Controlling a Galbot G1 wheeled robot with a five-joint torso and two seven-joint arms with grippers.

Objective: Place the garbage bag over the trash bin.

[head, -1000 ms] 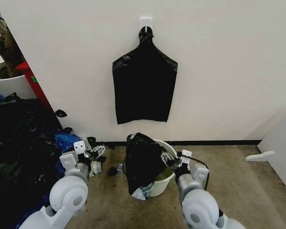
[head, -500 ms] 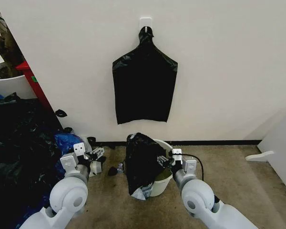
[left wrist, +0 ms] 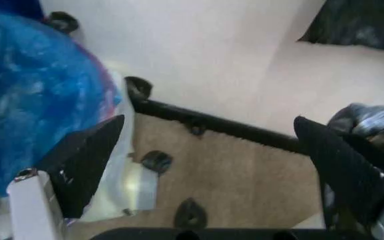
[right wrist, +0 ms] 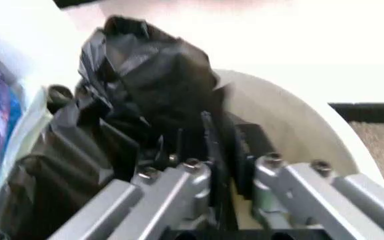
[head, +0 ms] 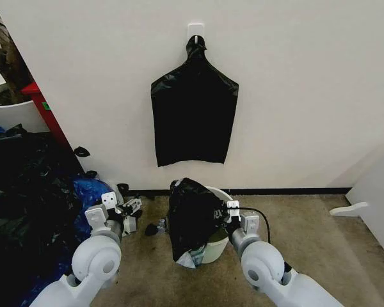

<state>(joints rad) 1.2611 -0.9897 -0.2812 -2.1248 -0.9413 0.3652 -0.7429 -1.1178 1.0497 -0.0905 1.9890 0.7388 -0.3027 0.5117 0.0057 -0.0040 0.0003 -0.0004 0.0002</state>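
The garbage bag (head: pixel 191 216), crinkled glossy black plastic, hangs over the left side of the trash bin (head: pixel 219 245), a small white bucket on the carpet by the wall. The bag's pale patch shows near its bottom edge. My right gripper (head: pixel 224 212) reaches into the bin's mouth at the bag's right edge. In the right wrist view, its fingers (right wrist: pixel 209 131) stand close together on black plastic of the garbage bag (right wrist: pixel 145 65), inside the bin's white wall (right wrist: pixel 292 115). My left gripper (head: pixel 132 206) hovers low to the left of the bin, open (left wrist: pixel 209 122) with nothing between its fingers.
A flat black bag (head: pixel 193 115) hangs from a wall hook above the bin. A blue plastic bag (head: pixel 89 190) and a heap of black bags (head: pixel 25 192) lie at the left, below a white planter (head: pixel 13 110). Small black scraps dot the carpet (head: pixel 307 243).
My right gripper has moved left across the bin's mouth to the bag's edge. The left arm has shifted only slightly. Bag and bin have stayed put.
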